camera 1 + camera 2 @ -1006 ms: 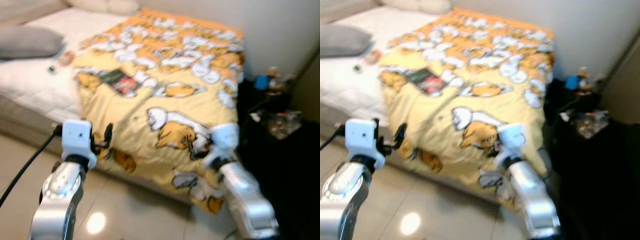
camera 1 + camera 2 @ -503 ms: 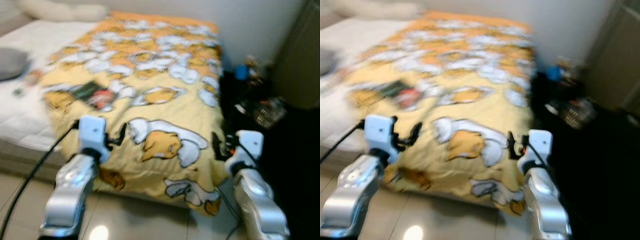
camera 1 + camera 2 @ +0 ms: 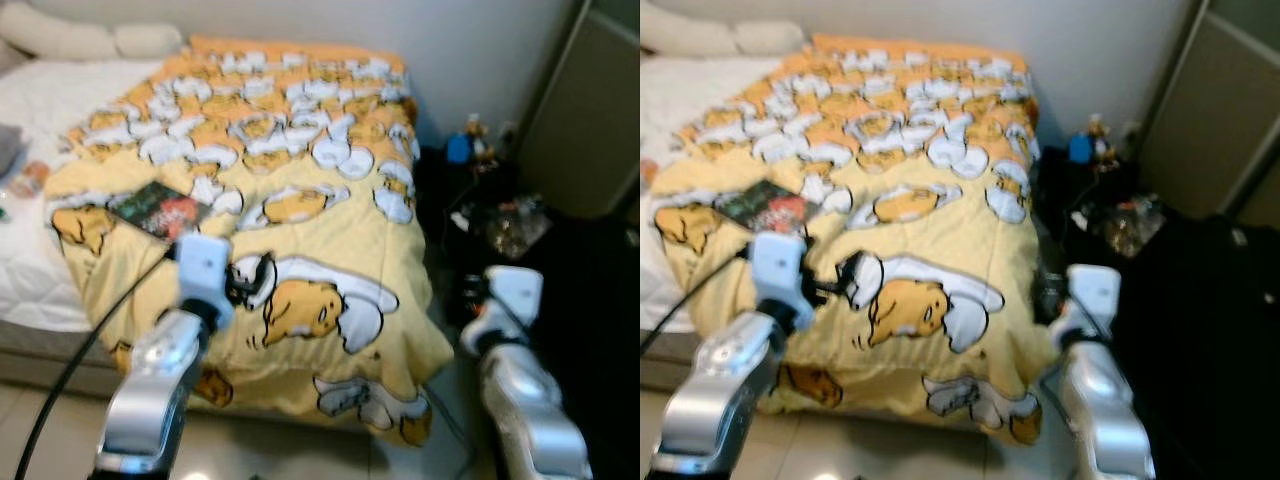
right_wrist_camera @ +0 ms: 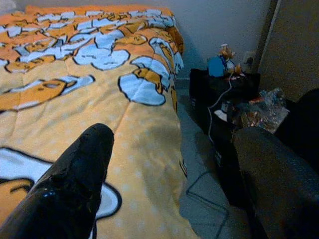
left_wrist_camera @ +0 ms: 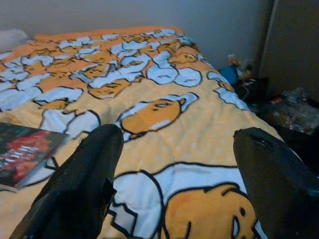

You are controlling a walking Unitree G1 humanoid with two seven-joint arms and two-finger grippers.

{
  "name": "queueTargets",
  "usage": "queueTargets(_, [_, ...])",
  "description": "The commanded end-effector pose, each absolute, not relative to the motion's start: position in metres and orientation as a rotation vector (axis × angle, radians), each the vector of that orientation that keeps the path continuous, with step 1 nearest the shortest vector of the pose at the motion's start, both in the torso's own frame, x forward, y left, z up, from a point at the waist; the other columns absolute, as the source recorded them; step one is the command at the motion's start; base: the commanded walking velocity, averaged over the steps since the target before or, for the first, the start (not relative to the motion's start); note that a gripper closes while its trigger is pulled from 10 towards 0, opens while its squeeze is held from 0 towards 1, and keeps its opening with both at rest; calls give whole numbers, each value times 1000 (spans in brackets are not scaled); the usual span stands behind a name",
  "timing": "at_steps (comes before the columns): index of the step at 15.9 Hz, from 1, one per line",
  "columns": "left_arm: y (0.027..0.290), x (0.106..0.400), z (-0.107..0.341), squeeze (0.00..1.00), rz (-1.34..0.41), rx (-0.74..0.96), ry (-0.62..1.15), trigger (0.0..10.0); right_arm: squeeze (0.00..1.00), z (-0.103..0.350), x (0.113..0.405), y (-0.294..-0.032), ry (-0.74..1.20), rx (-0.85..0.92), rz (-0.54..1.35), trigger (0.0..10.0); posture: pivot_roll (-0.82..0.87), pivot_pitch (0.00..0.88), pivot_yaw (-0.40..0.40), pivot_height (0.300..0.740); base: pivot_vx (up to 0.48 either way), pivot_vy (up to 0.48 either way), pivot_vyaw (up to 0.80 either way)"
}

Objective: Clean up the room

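Left claw [image 5: 174,169] open over blanket [image 3: 300,200], book [image 3: 160,208] near

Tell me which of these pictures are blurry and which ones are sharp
Both eye views are softly motion-blurred: the blanket print smears and the clutter beside the bed is mushy. The left wrist view is sharper, the book cover readable as red and green, with its near fingers out of focus. The right wrist view is fairly sharp but dim.

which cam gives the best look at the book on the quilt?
Left wrist view: the book lies close and sharp on the yellow quilt, though the frame edge crops it. Both eye views show it whole but small and blurred, ahead of the left gripper.
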State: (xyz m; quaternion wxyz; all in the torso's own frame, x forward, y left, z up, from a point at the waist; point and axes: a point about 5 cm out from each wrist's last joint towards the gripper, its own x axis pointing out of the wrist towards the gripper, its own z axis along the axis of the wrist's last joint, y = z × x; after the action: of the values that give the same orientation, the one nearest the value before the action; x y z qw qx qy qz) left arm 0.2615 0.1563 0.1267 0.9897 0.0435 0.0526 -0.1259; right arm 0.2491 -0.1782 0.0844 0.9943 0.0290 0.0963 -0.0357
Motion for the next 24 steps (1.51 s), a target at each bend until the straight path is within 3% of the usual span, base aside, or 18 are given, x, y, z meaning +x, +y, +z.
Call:
queueTargets(1, [166, 261, 131, 0, -221, 104, 89, 10000, 0, 90, 255, -167, 176, 70, -35, 10000, -30, 0, 18, 740, 326, 0, 0])
queueTargets(8, [167, 260, 130, 0, -207, 98, 92, 10000, 0, 91, 259, -163, 180, 65, -9, 10000, -23, 0, 9, 740, 327, 0, -229])
queueTargets(14, [167, 260, 129, 0, -192, 71, 109, 10000, 0, 90, 260, -162, 193, 66, -8, 10000, -20, 0, 10, 740, 0, 0, 0])
queueTargets(24, [167, 260, 130, 0, -196, 84, 117, 10000, 0, 90, 262, -161, 190, 76, 5, 10000, -17, 0, 8, 740, 0, 312, 0])
